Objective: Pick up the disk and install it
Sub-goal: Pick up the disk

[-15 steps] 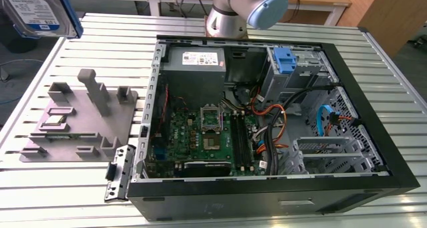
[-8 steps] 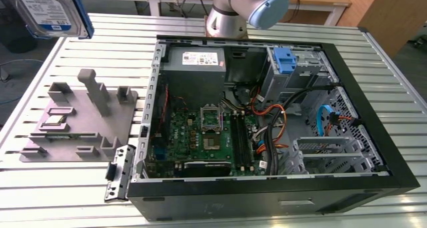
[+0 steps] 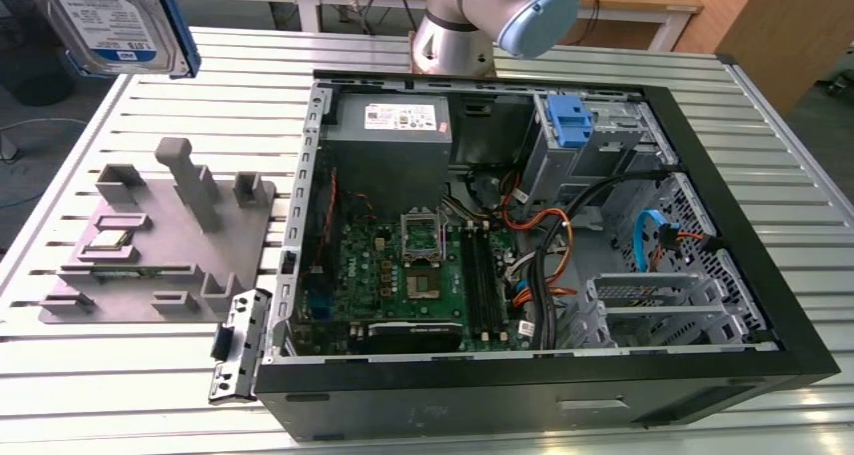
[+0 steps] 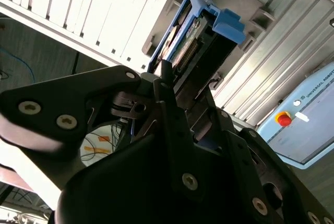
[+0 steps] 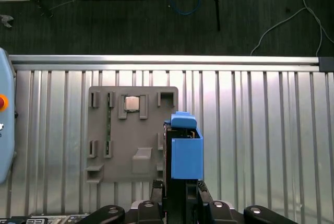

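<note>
The disk [image 3: 107,20], a silver drive with a white-and-blue label in a blue plastic frame, hangs in the air at the exterior view's upper left, above the slatted table and left of the open computer case [image 3: 747,305]. In both wrist views my gripper [image 5: 180,186] [image 4: 180,85] is shut on the disk [image 5: 186,153] [image 4: 194,33], with its black fingers [image 5: 156,185] clamping the upper end. In the first wrist view the held disk overlaps the edge of the grey fixture plate [image 5: 133,132] far beneath it.
The grey fixture plate [image 3: 160,240] with upright posts lies left of the case. Inside the case are a motherboard [image 3: 400,275], a grey power supply [image 3: 390,120], cables and a lone blue bracket [image 3: 570,120] in the drive bay. The arm's base [image 3: 461,25] stands behind the case.
</note>
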